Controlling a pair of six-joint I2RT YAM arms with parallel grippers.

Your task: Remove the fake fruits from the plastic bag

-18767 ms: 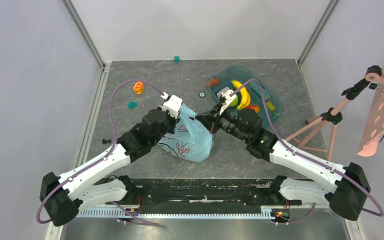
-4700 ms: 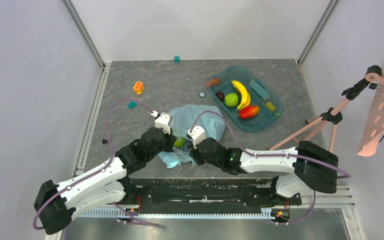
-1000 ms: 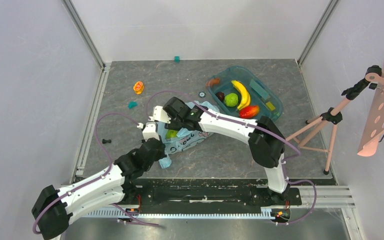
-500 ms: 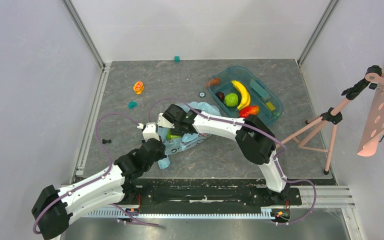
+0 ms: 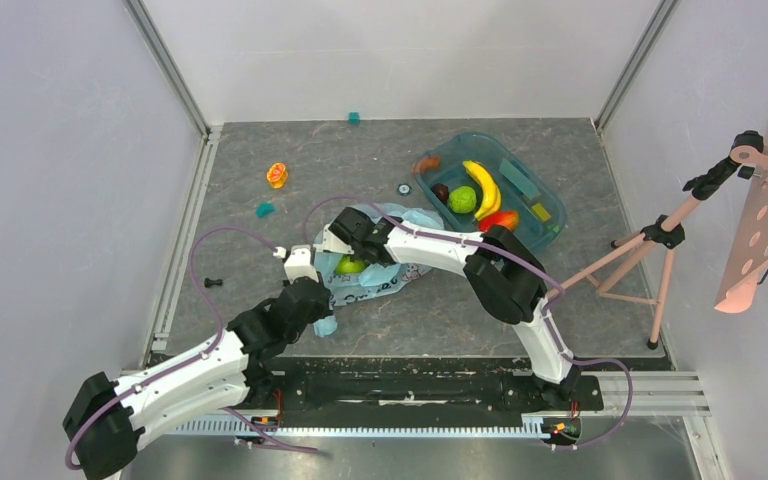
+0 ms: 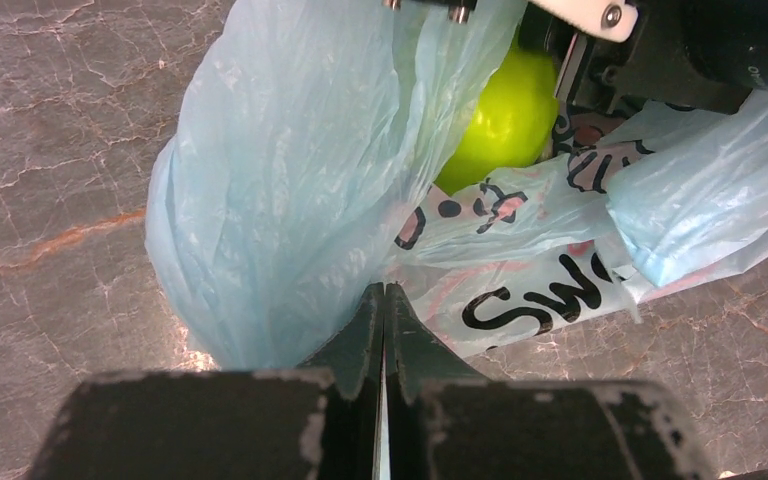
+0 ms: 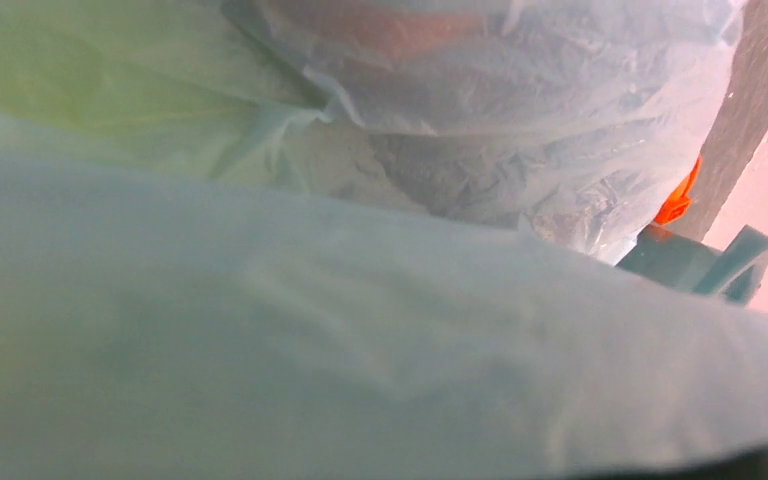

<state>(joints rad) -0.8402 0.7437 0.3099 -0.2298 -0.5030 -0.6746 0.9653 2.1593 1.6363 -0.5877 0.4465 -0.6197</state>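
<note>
Has pushed right gripper (image 5: 350,250) deeper into bag (image 6: 280,180) beside apple (image 6: 505,115), cannot tell whether spread or clamped under film, still pinches bag edge with left gripper (image 6: 384,297), so probably about to grab.

Pale walls (image 5: 410,50) enclosed a grey marbled table (image 5: 360,150); a pink tripod (image 5: 666,232) stood at the right.

Top camera looks down from afar; wrist cameras sit close; all share the plastic bag (image 6: 280,170).
</note>
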